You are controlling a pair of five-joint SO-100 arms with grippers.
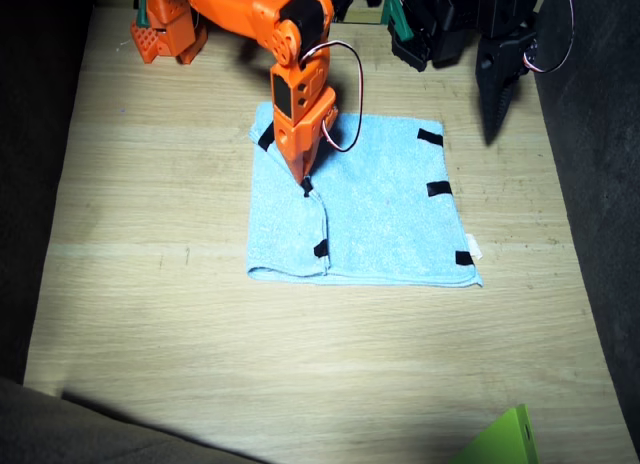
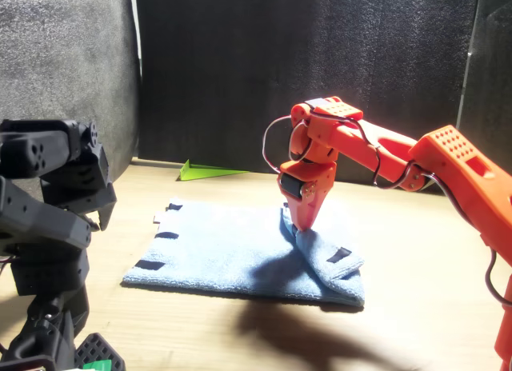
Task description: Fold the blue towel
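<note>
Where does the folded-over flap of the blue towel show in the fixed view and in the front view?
Fixed view: the flap lies on the blue towel's picture-left side, under the right claw.
Front view: the flap lies on the towel's picture-right side.
Shared landmark: the orange right claw pointing down at the flap's edge.

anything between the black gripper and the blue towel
Nothing: in the fixed view only bare table separates the left gripper, raised and idle, from the blue towel.

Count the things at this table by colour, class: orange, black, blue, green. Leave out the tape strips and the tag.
Orange: 1, the right arm
Black: 1, the left arm
Blue: 1, the blue towel
Green: 1, the green piece
Total: 4
</note>
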